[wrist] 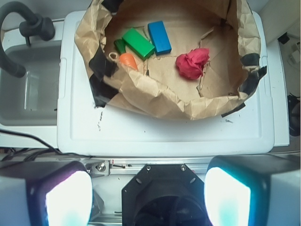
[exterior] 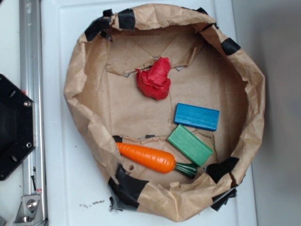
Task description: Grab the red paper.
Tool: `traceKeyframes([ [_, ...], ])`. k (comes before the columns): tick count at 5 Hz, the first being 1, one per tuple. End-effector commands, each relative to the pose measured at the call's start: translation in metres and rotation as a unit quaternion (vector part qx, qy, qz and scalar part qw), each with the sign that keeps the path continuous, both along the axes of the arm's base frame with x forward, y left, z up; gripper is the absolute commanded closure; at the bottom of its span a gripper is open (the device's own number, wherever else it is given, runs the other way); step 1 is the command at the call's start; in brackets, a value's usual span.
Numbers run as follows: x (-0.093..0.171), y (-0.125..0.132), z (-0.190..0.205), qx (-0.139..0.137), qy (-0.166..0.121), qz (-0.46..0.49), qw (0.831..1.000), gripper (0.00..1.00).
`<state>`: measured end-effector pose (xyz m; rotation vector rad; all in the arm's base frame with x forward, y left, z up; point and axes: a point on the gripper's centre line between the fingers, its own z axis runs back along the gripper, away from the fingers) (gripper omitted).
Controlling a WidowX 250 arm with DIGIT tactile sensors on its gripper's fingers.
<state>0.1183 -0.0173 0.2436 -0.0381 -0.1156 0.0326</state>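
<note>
The red paper (exterior: 154, 79) is a crumpled bright red wad lying on the brown paper lining inside the basin, toward its upper middle in the exterior view. The wrist view shows the red paper (wrist: 192, 63) far ahead, right of centre. My gripper (wrist: 148, 195) is open, its two pale fingers wide apart at the bottom of the wrist view with nothing between them. It hangs above the black robot base, well short of the basin. The gripper does not show in the exterior view.
A brown paper-lined basin (exterior: 94, 61) with black tape on its rim holds a blue block (exterior: 197, 117), a green block (exterior: 189, 145) and an orange toy carrot (exterior: 148, 157). The black robot base (exterior: 11, 127) and a metal rail (exterior: 30, 56) lie at the left.
</note>
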Motion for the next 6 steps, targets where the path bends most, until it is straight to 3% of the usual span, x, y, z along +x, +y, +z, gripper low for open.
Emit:
traceKeyframes([
  [1, 0.000, 0.000, 0.000, 0.000, 0.000, 0.000, 1.000, 0.00],
  [2, 0.050, 0.001, -0.031, 0.005, 0.023, -0.048, 0.999, 0.00],
  [3, 0.098, 0.016, -0.052, 0.087, 0.056, -0.120, 0.987, 0.00],
  [4, 0.142, 0.036, -0.077, 0.097, 0.051, -0.155, 0.982, 0.00],
  [5, 0.160, 0.047, -0.107, 0.104, 0.030, -0.273, 0.956, 0.00],
  [6, 0.157, 0.064, -0.132, 0.111, 0.035, -0.359, 0.926, 0.00],
])
